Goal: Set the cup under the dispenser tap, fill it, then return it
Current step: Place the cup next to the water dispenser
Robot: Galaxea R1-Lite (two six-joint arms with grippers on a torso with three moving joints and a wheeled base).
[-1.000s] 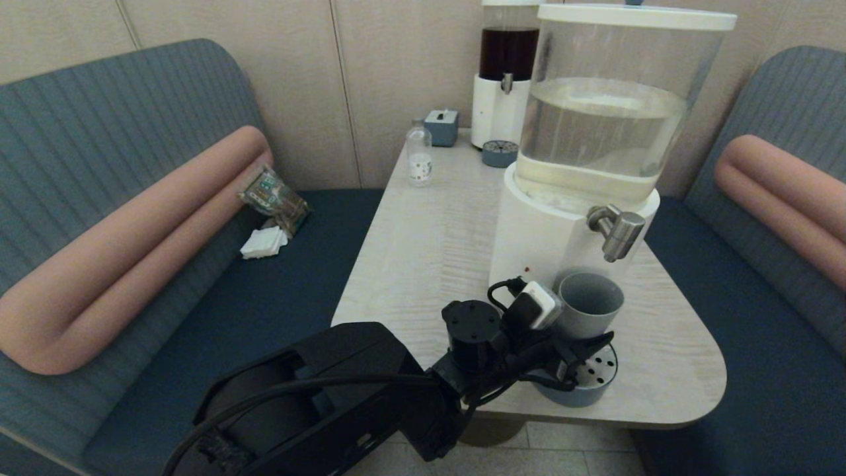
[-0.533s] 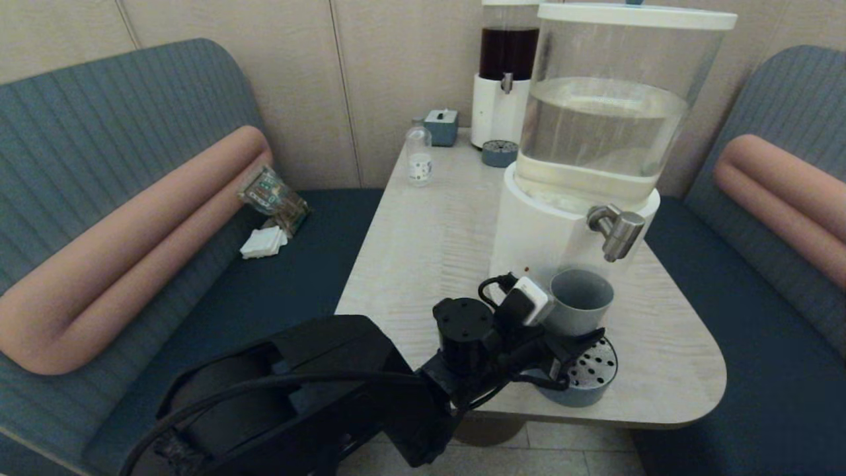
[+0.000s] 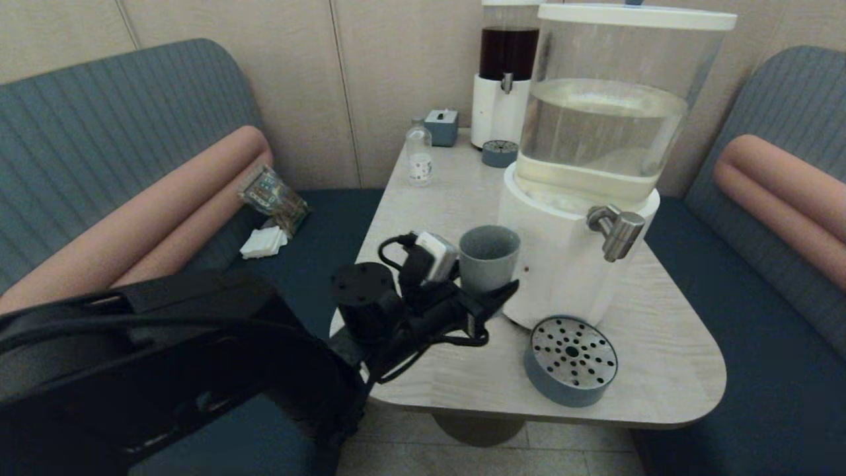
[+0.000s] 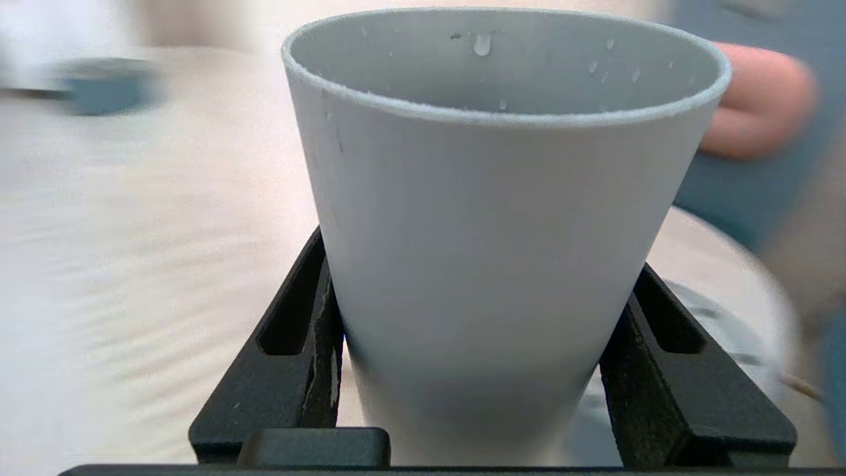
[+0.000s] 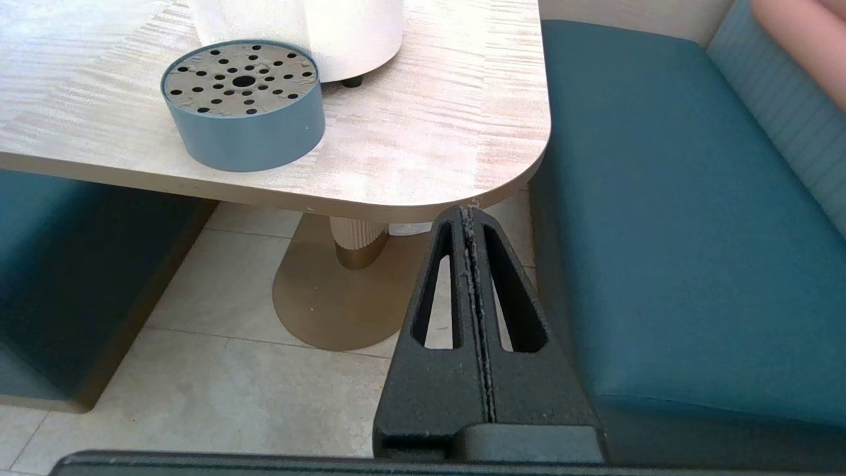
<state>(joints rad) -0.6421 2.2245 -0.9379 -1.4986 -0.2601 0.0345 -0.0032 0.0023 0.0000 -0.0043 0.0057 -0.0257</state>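
Note:
The grey-blue cup (image 3: 488, 259) hangs upright above the table, left of the big clear-water dispenser (image 3: 595, 158), with my left gripper (image 3: 492, 299) shut on its lower part. In the left wrist view the cup (image 4: 502, 218) fills the picture between the two black fingers (image 4: 304, 344), and water drops dot its inner wall. The brushed-steel dispenser tap (image 3: 618, 231) sticks out to the right of the cup, with the round drip tray (image 3: 572, 360) bare below it. My right gripper (image 5: 470, 218) is parked below the table's near right corner, its jaws pressed together on nothing.
At the back of the table (image 3: 429, 244) stand a dark-liquid dispenser (image 3: 505, 73), its small drip tray (image 3: 499, 153), a small clear bottle (image 3: 419, 157) and a blue box (image 3: 441, 126). Blue bench seats flank the table; a packet (image 3: 274, 196) and white napkins (image 3: 264, 242) lie on the left one.
My left gripper has lifted the cup off the drip tray and carried it left and away from the tap. The tray now stands bare.

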